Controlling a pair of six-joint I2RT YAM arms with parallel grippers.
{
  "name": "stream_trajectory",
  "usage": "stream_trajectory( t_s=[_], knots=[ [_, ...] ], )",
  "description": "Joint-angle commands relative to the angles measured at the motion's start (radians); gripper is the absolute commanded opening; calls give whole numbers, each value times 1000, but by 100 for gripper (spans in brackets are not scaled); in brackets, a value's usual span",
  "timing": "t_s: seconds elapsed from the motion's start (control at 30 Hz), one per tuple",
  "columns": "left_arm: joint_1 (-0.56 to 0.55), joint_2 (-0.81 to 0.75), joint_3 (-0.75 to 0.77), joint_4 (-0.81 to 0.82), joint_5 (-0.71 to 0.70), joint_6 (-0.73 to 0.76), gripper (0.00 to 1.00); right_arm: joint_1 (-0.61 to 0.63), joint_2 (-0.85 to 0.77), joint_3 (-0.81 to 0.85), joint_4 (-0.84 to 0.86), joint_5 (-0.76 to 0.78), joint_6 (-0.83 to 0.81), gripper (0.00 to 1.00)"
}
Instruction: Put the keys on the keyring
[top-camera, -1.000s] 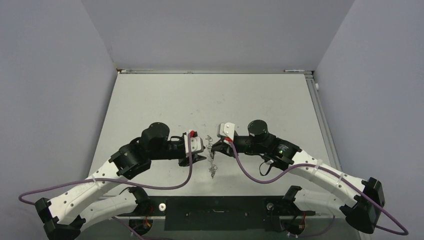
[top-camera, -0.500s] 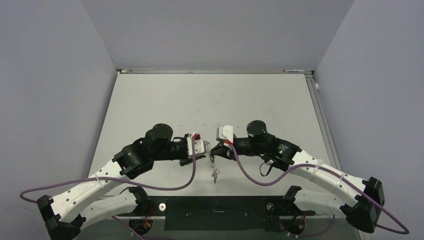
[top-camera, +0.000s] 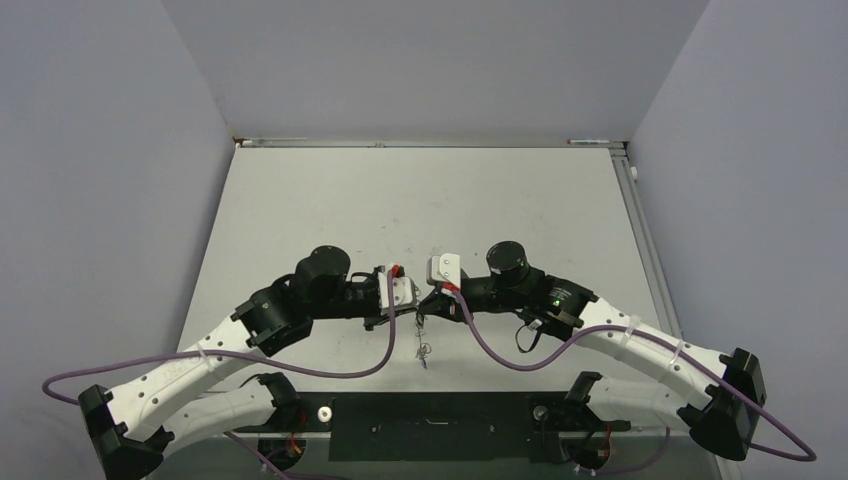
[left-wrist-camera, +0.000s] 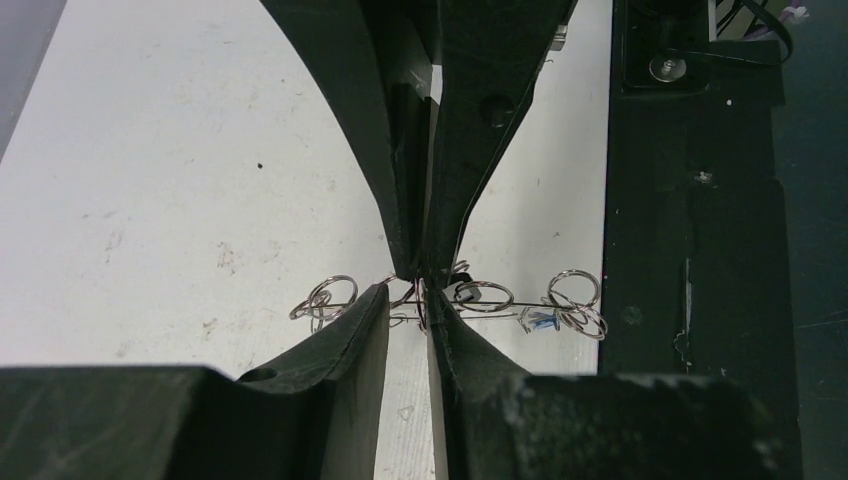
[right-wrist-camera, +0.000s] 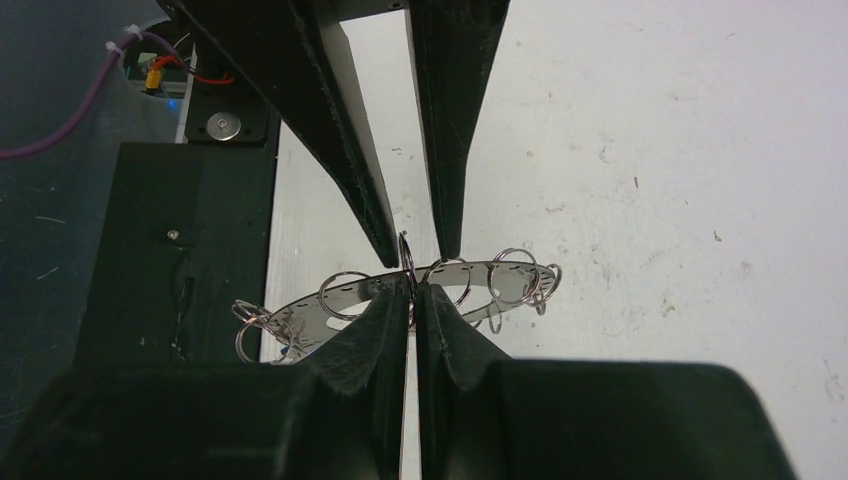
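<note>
The keyring (right-wrist-camera: 350, 295), a flat grey metal ring rimmed with thin wire loops, hangs between both grippers above the table; in the top view it shows as a thin glint (top-camera: 424, 345). My right gripper (right-wrist-camera: 412, 292) is shut on its rim at a wire loop. My left gripper (left-wrist-camera: 410, 297) faces it tip to tip, jaws a narrow gap apart with a wire loop between them. The ring is edge-on in the left wrist view (left-wrist-camera: 500, 303), with the blue tag (left-wrist-camera: 540, 320) at its right. A tiny dark-headed piece (left-wrist-camera: 463, 292), possibly the key, sits beside the fingertips.
The black base plate (top-camera: 440, 425) of the arms lies just on the near side of the ring, to its right in the left wrist view (left-wrist-camera: 700, 250). Purple cables (top-camera: 500, 350) loop under both wrists. Grey walls bound the table on three sides.
My left gripper has moved right until its tips meet the right gripper's tips at the ring. The right gripper and the ring have shifted slightly left and nearer.
</note>
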Motion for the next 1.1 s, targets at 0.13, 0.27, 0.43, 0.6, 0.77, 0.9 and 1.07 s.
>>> stream_trajectory(
  t_s=[0.13, 0.27, 0.43, 0.6, 0.77, 0.9, 1.07],
  knots=[
    [-5, 22, -7, 38, 13, -1, 13, 14, -1, 54, 53, -29, -20, 5],
    [-5, 29, -9, 39, 9, 1, 13, 17, -4, 55, 51, -30, -20, 5],
    [-5, 30, -19, 63, 22, -9, 8, 29, 10, 75, 20, -28, -30, 5],
    [-6, 45, -22, 75, 50, -24, 0, 38, 14, 78, 15, -24, -32, 5],
    [1, 6, -52, 163, 81, -64, 0, 43, 3, 72, 29, 1, -27, 5],
    [39, -72, -115, 297, 97, -132, 0, 42, -32, 44, 72, 26, -7, 16],
    [103, -127, -166, 397, 147, -192, 0, 41, -59, 38, 92, 41, 7, 44]
  ],
)
